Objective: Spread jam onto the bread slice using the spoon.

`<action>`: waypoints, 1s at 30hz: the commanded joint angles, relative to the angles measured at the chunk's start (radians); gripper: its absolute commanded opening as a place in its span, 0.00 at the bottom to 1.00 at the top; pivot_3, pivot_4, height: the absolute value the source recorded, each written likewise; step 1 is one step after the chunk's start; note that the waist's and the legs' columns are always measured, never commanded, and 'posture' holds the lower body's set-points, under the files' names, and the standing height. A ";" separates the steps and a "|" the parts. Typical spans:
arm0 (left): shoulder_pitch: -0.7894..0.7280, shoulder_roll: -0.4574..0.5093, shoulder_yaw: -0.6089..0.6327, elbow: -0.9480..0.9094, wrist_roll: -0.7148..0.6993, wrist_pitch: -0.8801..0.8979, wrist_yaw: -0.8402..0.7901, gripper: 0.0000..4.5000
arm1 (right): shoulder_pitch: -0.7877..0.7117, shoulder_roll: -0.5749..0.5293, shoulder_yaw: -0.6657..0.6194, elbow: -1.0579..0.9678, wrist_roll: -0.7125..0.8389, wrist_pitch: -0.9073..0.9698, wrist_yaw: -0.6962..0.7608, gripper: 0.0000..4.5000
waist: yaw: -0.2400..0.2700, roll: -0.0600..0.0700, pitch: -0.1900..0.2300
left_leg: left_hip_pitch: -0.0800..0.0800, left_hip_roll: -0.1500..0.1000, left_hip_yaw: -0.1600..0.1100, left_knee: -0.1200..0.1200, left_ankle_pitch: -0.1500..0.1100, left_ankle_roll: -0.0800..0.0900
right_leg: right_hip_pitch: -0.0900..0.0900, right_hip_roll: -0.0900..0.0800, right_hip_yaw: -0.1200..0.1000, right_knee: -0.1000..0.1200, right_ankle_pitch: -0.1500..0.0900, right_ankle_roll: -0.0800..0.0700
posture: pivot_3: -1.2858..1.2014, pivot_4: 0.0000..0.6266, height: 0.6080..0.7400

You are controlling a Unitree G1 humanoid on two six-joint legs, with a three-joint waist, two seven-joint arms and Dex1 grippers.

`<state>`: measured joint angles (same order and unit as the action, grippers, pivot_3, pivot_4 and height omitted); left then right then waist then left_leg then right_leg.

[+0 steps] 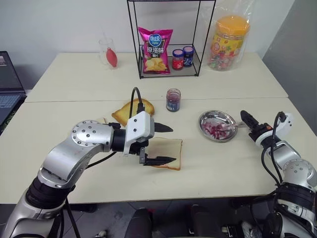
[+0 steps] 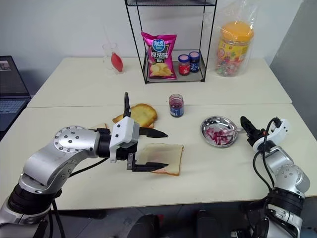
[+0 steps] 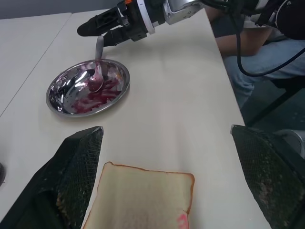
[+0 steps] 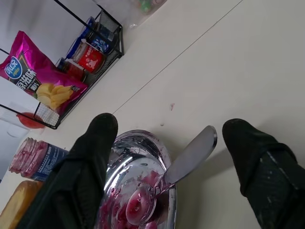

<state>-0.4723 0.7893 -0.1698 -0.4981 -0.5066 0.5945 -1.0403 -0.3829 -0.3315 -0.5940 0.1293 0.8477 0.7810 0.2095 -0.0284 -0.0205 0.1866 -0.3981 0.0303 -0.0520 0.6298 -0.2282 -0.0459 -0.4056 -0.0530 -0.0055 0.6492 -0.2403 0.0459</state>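
Your right gripper (image 4: 167, 157) sits at the right edge of the round shiny metal dish (image 1: 218, 125), its two black fingers spread apart on either side of the handle of the small silver metal spoon (image 4: 183, 164). The fingers do not touch the handle; the spoon lies free, its handle resting on the dish rim between your fingers and its red-tinted bowl down in the dish. The glossy dark red jam (image 3: 93, 95) is smeared across the dish floor just ahead of that gripper.

Your left gripper (image 1: 161, 144) hangs with its fingers wide and nothing between them, one finger above the far edge and one above the near edge of the squarish white bread slice (image 1: 168, 151) with thin tan crust. A small pink-red smear (image 3: 182, 220) marks the slice. The golden-brown toasted slice (image 1: 132, 110) lies just behind your left wrist, and the small clear glass jar (image 1: 173, 99) of jam stands beyond the gripper.
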 commanded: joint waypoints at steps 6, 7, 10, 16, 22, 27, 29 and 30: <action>-0.012 -0.010 0.003 0.007 0.022 -0.038 -0.011 1.00 | -0.018 -0.004 -0.020 -0.010 0.056 0.002 -0.008 0.37 | 0.000 0.000 0.000 | 0.000 0.000 0.000 0.000 0.000 0.000 | 0.000 0.000 0.000 0.000 0.000 0.000 | 0.52 0.24 1.00; -0.012 -0.011 0.004 0.008 0.023 -0.038 -0.012 1.00 | -0.017 -0.005 -0.020 -0.009 0.060 0.001 -0.005 0.33 | 0.000 0.000 0.000 | 0.000 0.000 0.000 0.000 0.000 0.000 | 0.000 0.000 0.000 0.000 0.000 0.000 | 0.52 0.24 1.00; -0.010 -0.011 0.007 0.014 0.028 -0.041 -0.014 1.00 | -0.016 -0.009 -0.021 -0.011 0.069 0.001 0.000 0.17 | 0.000 0.000 0.000 | 0.000 0.000 0.000 0.000 0.000 0.000 | 0.000 0.000 0.000 0.000 0.000 0.000 | 0.52 0.24 1.00; 0.006 -0.007 0.031 0.019 0.031 -0.029 0.005 1.00 | -0.001 -0.018 -0.018 -0.075 0.112 0.019 0.028 0.01 | 0.000 0.000 0.000 | 0.000 0.000 0.000 0.000 0.000 0.000 | 0.000 0.000 0.000 0.000 0.000 0.000 | 0.52 0.24 1.00; 0.023 -0.009 0.080 0.010 0.011 0.003 0.056 1.00 | 0.051 -0.051 -0.001 -0.218 0.130 0.035 0.023 0.01 | 0.000 0.001 0.001 | 0.000 0.000 0.000 0.000 0.000 0.000 | 0.000 0.000 0.000 0.000 0.000 0.000 | 0.52 0.24 1.00; 0.044 -0.009 0.109 -0.018 -0.009 0.043 0.096 1.00 | 0.101 -0.044 0.001 -0.339 0.155 0.021 -0.009 0.01 | 0.000 0.001 0.001 | 0.000 0.000 0.000 0.000 0.000 0.000 | 0.000 0.000 0.000 0.000 0.000 0.000 | 0.52 0.24 1.00; 0.063 -0.005 0.135 -0.029 -0.017 0.063 0.123 1.00 | 0.108 -0.061 0.016 -0.397 0.157 0.029 -0.009 0.01 | 0.000 0.002 0.001 | 0.000 0.000 0.000 0.000 0.000 0.000 | 0.000 0.000 0.000 0.000 0.000 0.000 | 0.52 0.24 1.00; 0.071 -0.004 0.151 -0.031 -0.024 0.075 0.134 1.00 | 0.105 -0.066 0.020 -0.418 0.167 0.036 -0.017 0.01 | 0.000 0.002 0.001 | 0.000 0.000 0.000 0.000 0.000 0.000 | 0.000 0.000 0.000 0.000 0.000 0.000 | 0.52 0.24 1.00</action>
<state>-0.4046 0.7807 -0.0717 -0.4904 -0.5090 0.6527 -0.9321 -0.2653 -0.3755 -0.5716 -0.2041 0.9718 0.8192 0.1969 -0.0283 -0.0189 0.1875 -0.3981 0.0304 -0.0523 0.6297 -0.2282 -0.0459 -0.4058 -0.0530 -0.0056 0.6494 -0.2403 0.0463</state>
